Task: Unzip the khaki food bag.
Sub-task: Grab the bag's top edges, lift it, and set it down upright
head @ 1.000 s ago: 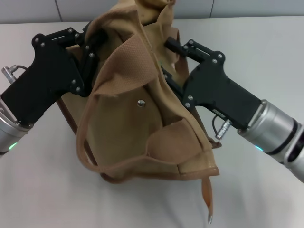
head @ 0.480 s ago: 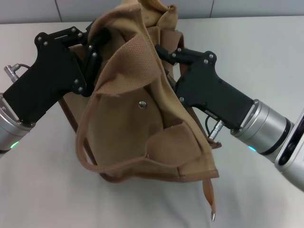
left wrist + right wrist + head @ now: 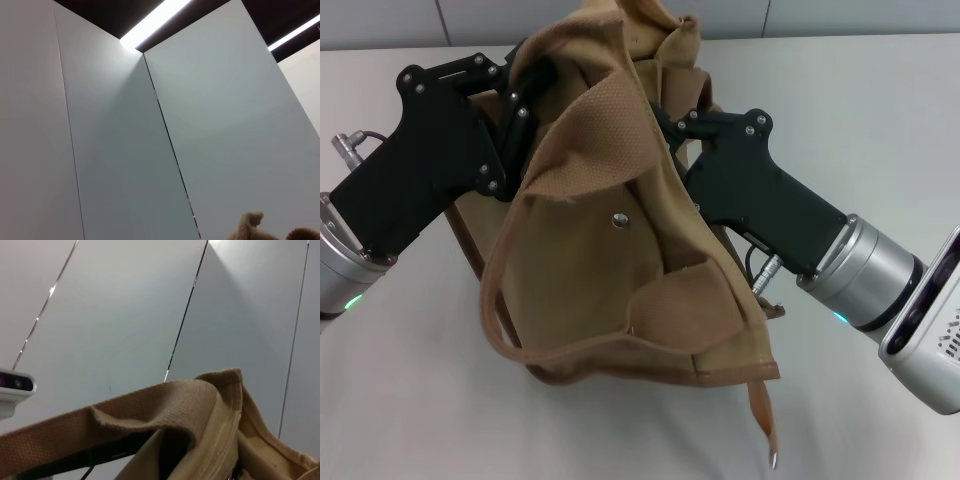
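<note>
The khaki food bag [image 3: 610,270] stands slumped and crumpled in the middle of the white table, its silver snap [image 3: 617,217] facing me. One wide handle [image 3: 492,310] loops down at the front left, and the metal-tipped strap [image 3: 765,425] dangles at the front right. My left gripper [image 3: 525,88] reaches into the bag's top left edge, its tip buried under fabric. My right gripper [image 3: 665,118] pushes into the top right side beneath a folded handle, its tip also hidden. Bag fabric shows in the right wrist view [image 3: 200,410] and barely in the left wrist view [image 3: 250,227].
The white table [image 3: 880,120] stretches around the bag on all sides. Grey wall panels [image 3: 400,20] run along the back. A white device [image 3: 12,385] shows at the edge of the right wrist view.
My right arm has moved left, deeper against the bag's top right side. My left arm has shifted slightly right. The bag's top has shifted a little to the right.
</note>
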`<state>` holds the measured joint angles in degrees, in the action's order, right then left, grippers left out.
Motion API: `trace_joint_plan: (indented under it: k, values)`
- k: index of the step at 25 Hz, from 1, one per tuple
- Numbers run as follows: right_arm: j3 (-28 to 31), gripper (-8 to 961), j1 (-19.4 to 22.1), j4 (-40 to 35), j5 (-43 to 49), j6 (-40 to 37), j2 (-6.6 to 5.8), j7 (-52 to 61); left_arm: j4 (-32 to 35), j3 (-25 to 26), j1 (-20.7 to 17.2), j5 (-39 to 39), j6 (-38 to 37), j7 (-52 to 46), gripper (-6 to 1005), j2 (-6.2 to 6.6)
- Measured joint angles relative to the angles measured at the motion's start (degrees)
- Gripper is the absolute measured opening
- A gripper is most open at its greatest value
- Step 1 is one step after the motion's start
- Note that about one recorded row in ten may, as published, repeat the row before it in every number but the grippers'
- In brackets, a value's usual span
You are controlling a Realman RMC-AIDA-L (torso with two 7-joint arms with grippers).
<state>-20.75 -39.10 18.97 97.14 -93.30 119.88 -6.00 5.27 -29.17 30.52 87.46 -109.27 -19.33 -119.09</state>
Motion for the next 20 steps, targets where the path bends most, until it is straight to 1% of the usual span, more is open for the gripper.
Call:
trace_joint_plan:
  k: [6,7,8,11,12,15,16,17,18,20]
  values:
    - [-0.7,21,2.4,0.3,0.2,-1.2,-0.26,0.3,0.0,0.1,0.0,-0.1,0.0,0.0,93,-0.01]
    - [-0.7,24,4.9,0.1,1.2,-2.3,-0.39,0.4,0.0,0.3,0.0,-0.1,0.0,0.0,94,-0.02]
    - [-0.7,27,4.9,0.1,1.2,-2.3,-0.39,0.4,0.0,0.3,0.0,-0.1,0.0,0.0,94,-0.02]
    - [-0.7,35,9.6,-0.6,3.0,-4.1,-0.53,0.5,-0.2,0.5,0.0,-0.2,0.1,0.0,96,-0.08]
    - [-0.8,38,12.9,-0.9,3.8,-6.2,-0.68,0.9,-0.5,0.5,0.1,-0.4,0.3,0.0,97,-0.08]
    - [-0.9,47,17.6,-2.6,5.2,-9.7,-0.76,2.8,-0.6,0.6,0.3,-0.7,0.5,0.0,98,-0.09]
    - [-0.9,50,17.6,-2.6,5.2,-9.7,-0.76,2.8,-0.6,0.6,0.3,-0.7,0.5,0.0,99,-0.09]
    - [-1.1,52,20.5,-4.9,6.1,-11.9,-0.78,5.9,-0.6,0.6,0.5,-0.9,0.7,0.0,99,-0.09]
    - [-1.1,55,20.5,-4.9,6.1,-11.9,-0.78,5.9,-0.6,0.6,0.5,-0.9,0.7,0.0,100,-0.09]
    - [-1.4,61,23.4,-7.4,7.1,-13.5,-0.72,9.1,-0.7,0.6,0.9,-0.9,0.9,0.0,101,-0.09]
